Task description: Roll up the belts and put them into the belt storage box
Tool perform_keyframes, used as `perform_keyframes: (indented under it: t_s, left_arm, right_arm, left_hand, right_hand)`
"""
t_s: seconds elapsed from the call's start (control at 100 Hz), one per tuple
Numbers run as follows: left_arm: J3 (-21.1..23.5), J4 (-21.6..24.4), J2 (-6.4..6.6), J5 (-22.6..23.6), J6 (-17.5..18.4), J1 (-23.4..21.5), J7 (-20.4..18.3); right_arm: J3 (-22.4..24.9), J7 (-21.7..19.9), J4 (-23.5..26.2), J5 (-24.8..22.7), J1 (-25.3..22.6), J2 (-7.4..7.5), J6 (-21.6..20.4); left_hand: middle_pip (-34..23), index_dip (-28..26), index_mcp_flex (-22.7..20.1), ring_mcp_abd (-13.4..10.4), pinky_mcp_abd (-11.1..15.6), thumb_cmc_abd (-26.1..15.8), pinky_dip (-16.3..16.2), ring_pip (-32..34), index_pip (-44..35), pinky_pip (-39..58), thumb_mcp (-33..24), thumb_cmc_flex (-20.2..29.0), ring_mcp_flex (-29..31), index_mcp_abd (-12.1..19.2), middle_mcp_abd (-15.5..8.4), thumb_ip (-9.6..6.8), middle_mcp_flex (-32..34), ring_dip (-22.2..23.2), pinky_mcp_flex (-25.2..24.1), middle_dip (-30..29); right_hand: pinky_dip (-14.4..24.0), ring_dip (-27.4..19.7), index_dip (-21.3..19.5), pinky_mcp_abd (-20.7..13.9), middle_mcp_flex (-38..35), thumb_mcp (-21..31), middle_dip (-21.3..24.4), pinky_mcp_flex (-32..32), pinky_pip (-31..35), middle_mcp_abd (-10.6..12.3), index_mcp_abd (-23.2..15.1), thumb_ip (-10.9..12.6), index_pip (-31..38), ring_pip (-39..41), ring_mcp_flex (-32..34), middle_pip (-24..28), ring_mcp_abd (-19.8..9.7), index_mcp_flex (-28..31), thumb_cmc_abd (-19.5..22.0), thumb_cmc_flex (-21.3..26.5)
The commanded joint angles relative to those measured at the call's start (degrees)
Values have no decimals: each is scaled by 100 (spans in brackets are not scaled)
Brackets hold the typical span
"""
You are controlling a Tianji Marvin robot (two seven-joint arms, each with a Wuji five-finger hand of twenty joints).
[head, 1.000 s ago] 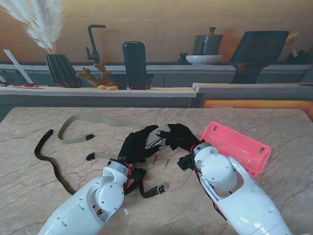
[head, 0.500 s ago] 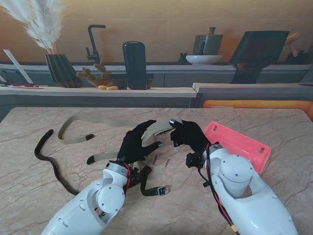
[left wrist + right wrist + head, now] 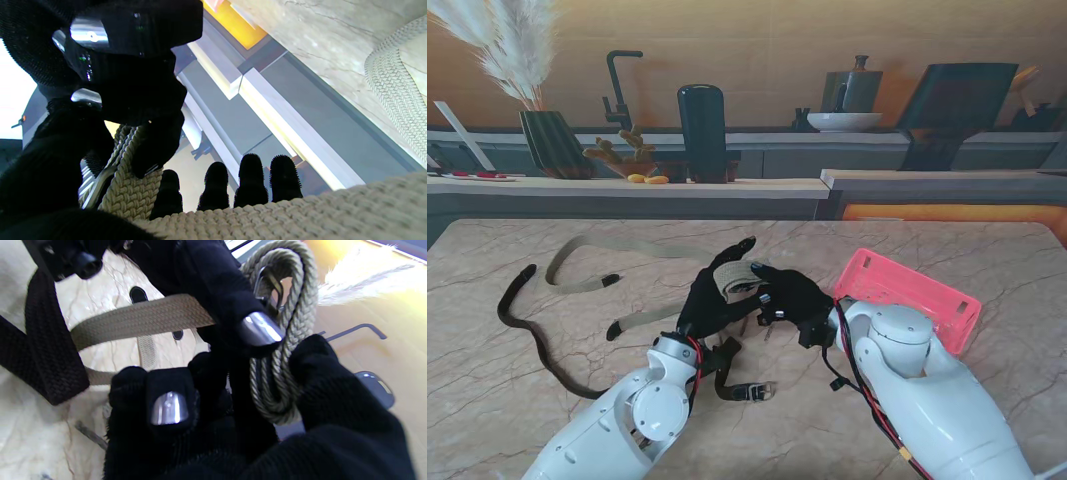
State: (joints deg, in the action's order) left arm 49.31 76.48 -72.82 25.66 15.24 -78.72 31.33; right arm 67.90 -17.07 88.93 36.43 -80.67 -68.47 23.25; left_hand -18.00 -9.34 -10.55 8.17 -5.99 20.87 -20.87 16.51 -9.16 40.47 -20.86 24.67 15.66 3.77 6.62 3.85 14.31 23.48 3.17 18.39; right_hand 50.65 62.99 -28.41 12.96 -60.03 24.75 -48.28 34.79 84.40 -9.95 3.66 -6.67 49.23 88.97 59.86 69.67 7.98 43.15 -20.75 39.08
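Both hands meet above table centre. The right hand [image 3: 789, 297] pinches the beige belt [image 3: 734, 276] coil; the left hand [image 3: 712, 300] is open against its strap. Risk: a loose pinch lets the coil spring open. The pink storage box [image 3: 927, 300] lies at three o'clock.

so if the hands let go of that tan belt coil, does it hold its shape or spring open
Likely springs open. The tan belt is soft woven webbing: its free tail lies in loose curves on the table, so it looks floppy. Only the right hand pinches the coil shut. It seems light, and its buckle end may swing.
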Motion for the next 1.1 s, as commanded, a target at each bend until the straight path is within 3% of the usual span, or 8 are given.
perform_keyframes:
  t_s: [0.0, 0.11, 0.2, 0.32, 0.41, 0.64, 0.87, 1.09]
  left_arm:
    - [-15, 28, -70, 35, 18, -18, 68]
    - [-14, 45, -95, 57, 23, -42, 187]
    - [-28, 53, -94, 95, -28, -42, 211]
    - [-38, 69, -140, -37, -118, -54, 240]
    - [-16, 111, -174, -177, -142, -90, 263]
    - [83, 249, -238, -420, -127, -207, 376]
    - [161, 361, -260, -519, -226, -269, 437]
    - [205, 369, -239, -557, -460, -245, 342]
  right_arm:
    - [-135, -75, -87, 91, 86, -98, 167]
    - [-315, -137, -307, 189, 266, -149, 335]
    - [-404, -183, -449, 326, 362, -192, 430]
    - [-519, -325, -518, 226, 460, -166, 611]
    - [-623, -263, -442, -322, 490, -103, 654]
    - [-810, 339, -158, -2170, 447, 45, 416]
    - [-661, 838, 83, -3276, 221, 105, 96]
    - [-228, 569, 538, -3806, -232, 336, -836]
  left_hand:
    - [145, 111, 273, -234, 276, -209, 66, 22, 558, -106, -19, -149, -182, 273, -184, 117, -263, -54, -100, -205]
    - [60, -490, 245, -273, 280, -637, 19, 112, 920, 6, 399, 483, -146, 247, -259, 51, -218, -40, -77, -194]
    - [-185, -821, 224, -298, 255, -1512, -95, 282, 615, 250, 1978, 1916, 7, 258, -355, -84, -79, -3, 0, -148]
    - [-356, -1608, 98, -393, 192, -2427, -216, 464, -1934, 501, 2170, 2979, 224, 171, -621, -97, 387, -7, 103, -124]
    - [-471, -1411, -793, -410, 49, -2390, -298, 589, -3149, 669, 2403, 3989, 454, 98, -717, 139, 1001, -19, 200, -46]
    - [-530, -1432, -1032, -380, -202, -2413, -394, 730, -3471, 872, 2374, 4252, 761, 178, -514, 151, 1440, 11, 344, -23]
    - [-999, -1665, -1187, -107, -425, -2280, -559, 1142, -4256, 1248, 2346, 4671, 1568, -135, -238, 59, 2765, -60, 822, 213]
    - [-3504, -1620, -1235, 241, -586, -1690, -975, 2938, -4500, 2472, 2226, 4628, 3080, -269, -646, -77, 4018, 674, 1917, 2008]
  right_hand:
    - [173, 38, 69, -439, -180, 410, -138, 64, 465, -416, -1032, 120, 275, 253, 280, 364, -344, 182, 563, 656]
    - [135, -17, 88, -417, -96, 431, -84, -40, 411, -453, -914, 129, 240, 150, 187, 254, -271, 164, 582, 655]
    - [89, -77, 97, -383, -15, 407, 4, -169, 303, -508, -883, 130, 205, -15, 66, 107, -178, 168, 610, 631]
    - [17, -220, 91, -253, 232, 72, 306, -487, 0, -667, -664, 174, 53, -505, -231, -302, 83, 210, 567, 488]
    - [-116, -424, 70, -174, 562, -75, 622, -749, -371, -723, -453, 269, -287, -1089, -557, -716, 216, 14, 284, 276]
    - [-405, -757, -627, -58, 1125, 174, 1119, -1104, -909, -748, -218, 395, -1561, -1868, -1087, -1211, 351, -47, 30, -307]
    - [-450, -823, -613, -13, 1055, 131, 1188, -1084, -903, -748, -269, 326, -1386, -1909, -1036, -1209, 387, -58, -76, 24]
    - [-598, -1075, -219, -133, 1588, 1449, 1431, -1318, -1539, -490, -341, 116, -1216, -2826, -1518, -1853, 228, -566, -987, 204]
